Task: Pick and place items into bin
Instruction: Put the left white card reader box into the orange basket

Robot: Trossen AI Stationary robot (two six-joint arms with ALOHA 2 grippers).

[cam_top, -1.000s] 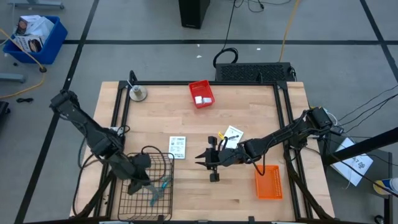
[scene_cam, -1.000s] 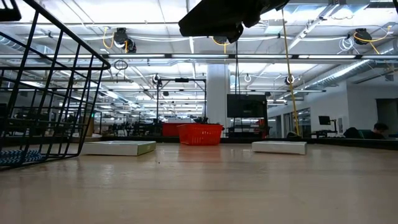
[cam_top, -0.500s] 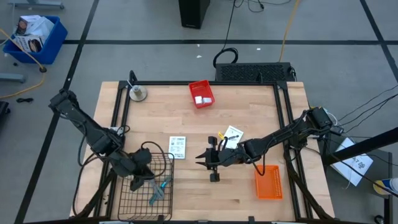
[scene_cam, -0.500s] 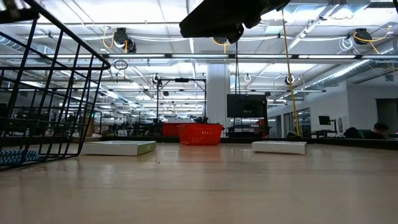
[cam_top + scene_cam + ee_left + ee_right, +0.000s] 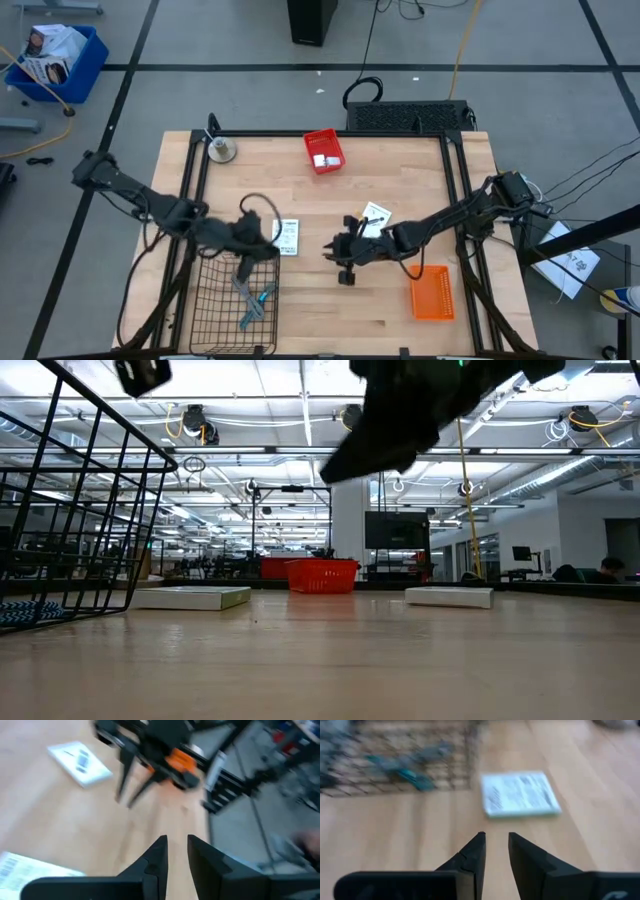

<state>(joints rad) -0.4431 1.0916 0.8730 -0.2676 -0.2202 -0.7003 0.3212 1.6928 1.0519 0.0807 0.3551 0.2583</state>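
Note:
My left gripper (image 5: 266, 240) hovers open over the far right corner of the black wire basket (image 5: 225, 305), next to a flat white printed packet (image 5: 287, 236) that lies flat on the table. A teal-handled tool (image 5: 260, 298) lies on the basket's floor, also seen as the teal tool (image 5: 402, 770). My right gripper (image 5: 333, 255) hangs open above the table's middle, empty, facing the same packet (image 5: 520, 794). A second packet (image 5: 373, 217) lies flat behind it. In the left wrist view my left gripper (image 5: 176, 855) faces the right gripper (image 5: 127, 795).
A red bin (image 5: 322, 150) holding small white pieces stands at the far edge. An orange bin (image 5: 432, 292) sits near the right arm. A round silver disc (image 5: 222, 150) rests at the far left corner. Bare wood lies between the basket and the orange bin.
My left gripper has risen out of the wire basket and swung toward the far edge and the right, ending over the basket's far right corner by the white packet. The teal-handled tool has stayed in the basket. My right gripper has shifted a little and tipped.

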